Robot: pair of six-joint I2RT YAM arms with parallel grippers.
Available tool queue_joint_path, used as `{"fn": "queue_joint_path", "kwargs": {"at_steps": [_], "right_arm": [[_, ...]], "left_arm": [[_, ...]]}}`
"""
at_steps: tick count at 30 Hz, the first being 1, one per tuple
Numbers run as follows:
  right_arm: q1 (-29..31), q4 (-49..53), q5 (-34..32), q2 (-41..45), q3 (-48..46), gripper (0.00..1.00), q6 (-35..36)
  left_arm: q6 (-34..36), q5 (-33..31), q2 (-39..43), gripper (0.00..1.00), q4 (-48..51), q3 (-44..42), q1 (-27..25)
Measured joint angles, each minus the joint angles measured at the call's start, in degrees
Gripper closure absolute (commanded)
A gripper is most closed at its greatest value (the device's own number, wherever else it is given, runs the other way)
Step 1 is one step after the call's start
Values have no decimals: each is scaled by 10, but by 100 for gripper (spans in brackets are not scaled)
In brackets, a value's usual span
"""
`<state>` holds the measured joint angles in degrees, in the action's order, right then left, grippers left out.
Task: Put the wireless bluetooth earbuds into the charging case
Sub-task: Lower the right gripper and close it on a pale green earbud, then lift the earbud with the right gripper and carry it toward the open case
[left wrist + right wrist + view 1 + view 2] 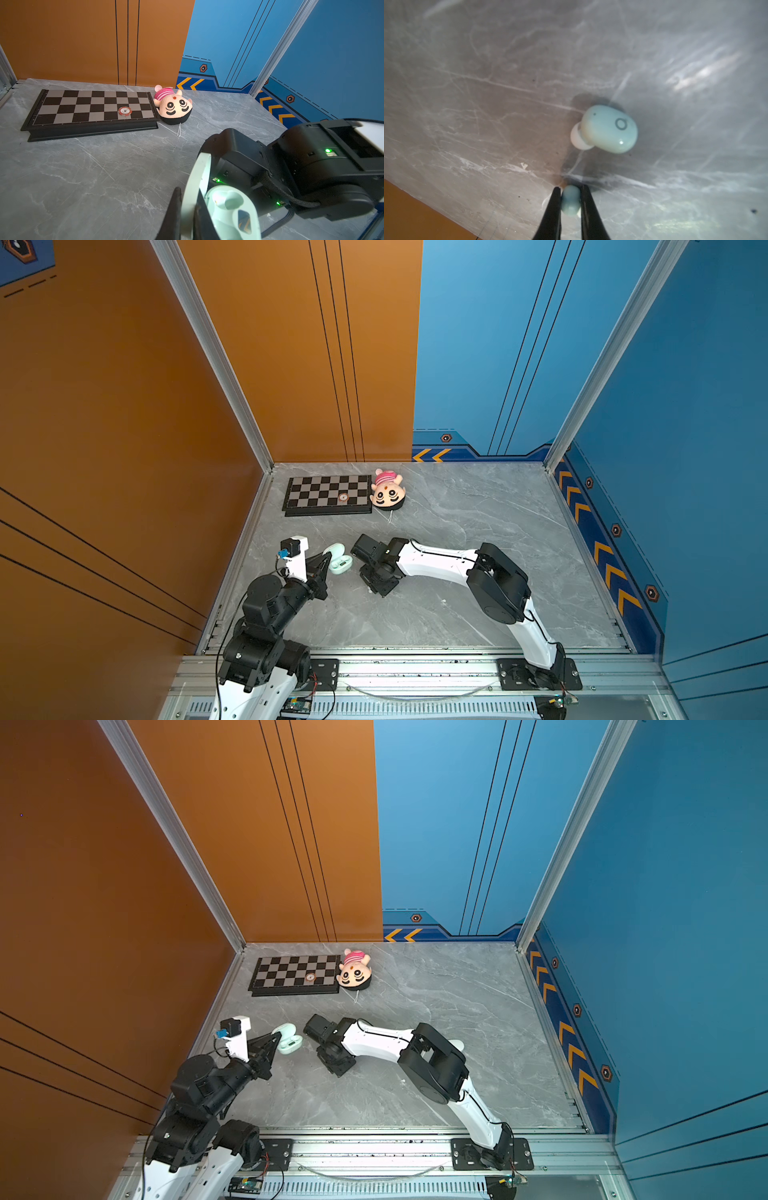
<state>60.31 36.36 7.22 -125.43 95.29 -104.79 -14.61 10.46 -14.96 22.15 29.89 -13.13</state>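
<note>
Pale-blue earbud (571,200): hold pinched between the narrow-set jaws of right gripper (571,188), down at grey tabletop (488,83). Lift straight up, clear of second earbud (609,128) lying just beside. Carry to open charging case (340,559), clamped by its lid in left gripper (188,199). Lower tip-first into a well; release only once seated. Right arm (436,562): elbow bent, reaching across, wrist pointing down.
</note>
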Motion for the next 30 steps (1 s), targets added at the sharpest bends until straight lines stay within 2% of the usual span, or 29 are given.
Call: {"fn": "queue_joint_path", "kwargs": {"at_steps": [6, 9, 13, 20, 24, 30], "right_arm": [[-3, -3, 0, 1, -1, 94, 27], [-6, -8, -2, 7, -10, 95, 62], [-23, -7, -18, 45, -51, 96, 129], [-87, -10, -27, 181, -114, 96, 285], [-132, -37, 6, 253, -144, 95, 389], [-223, -85, 101, 348, -211, 95, 511]], "left_arm": [[2, 0, -6, 100, 0, 0, 0], [2, 0, -14, 100, 0, 0, 0], [-3, 3, -30, 100, -2, 0, 1], [-30, 36, -86, 100, -53, 0, 1], [-53, 71, -130, 100, -127, -9, 1], [-76, 88, -210, 100, -217, -19, -24]]}}
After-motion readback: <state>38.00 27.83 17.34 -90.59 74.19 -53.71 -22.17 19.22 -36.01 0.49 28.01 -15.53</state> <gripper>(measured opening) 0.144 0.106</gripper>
